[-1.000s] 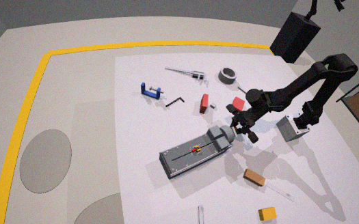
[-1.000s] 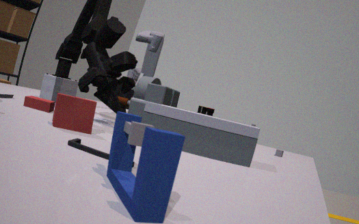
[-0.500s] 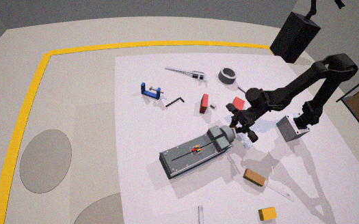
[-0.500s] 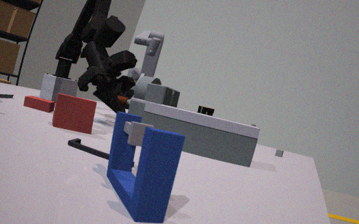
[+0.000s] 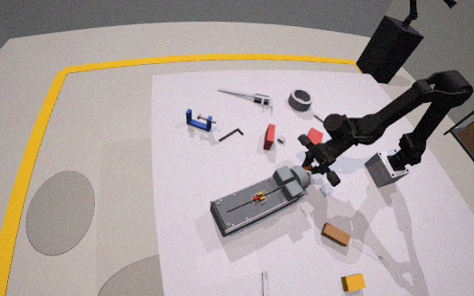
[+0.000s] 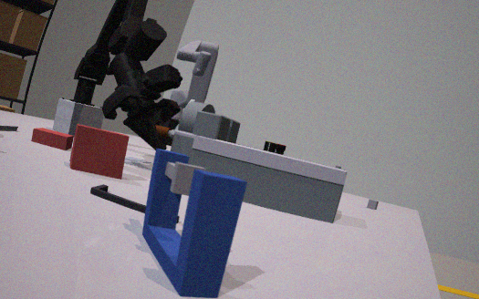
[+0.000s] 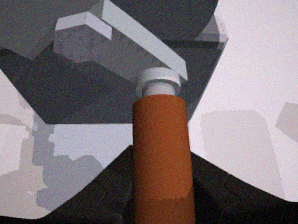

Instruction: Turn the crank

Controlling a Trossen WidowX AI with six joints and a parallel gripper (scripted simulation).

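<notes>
The grey slide machine (image 5: 237,217) (image 6: 270,189) lies on the table, its crank end toward the arm. The red pointer (image 5: 256,198) sits in the slot beside the two brass marks (image 5: 260,194) (image 5: 263,198). It looks slightly off them, toward the end away from the crank; the exact gap is too small to tell. The grey crank arm (image 7: 117,57) carries the orange handle (image 7: 161,145) (image 6: 161,130) low on the machine's end. My gripper (image 7: 153,155) (image 5: 308,169) is shut on this handle, one black finger on each side. The fingertips are partly hidden behind the handle in the wrist view.
A blue clamp (image 5: 199,125) (image 6: 213,228), hex key (image 5: 229,134) (image 6: 121,201) and upright red block (image 5: 269,137) (image 6: 98,152) lie beside the machine. A flat red block (image 5: 315,135) (image 6: 51,139) is near my wrist. A brown block (image 5: 335,235) and yellow block (image 5: 354,282) lie on the other side.
</notes>
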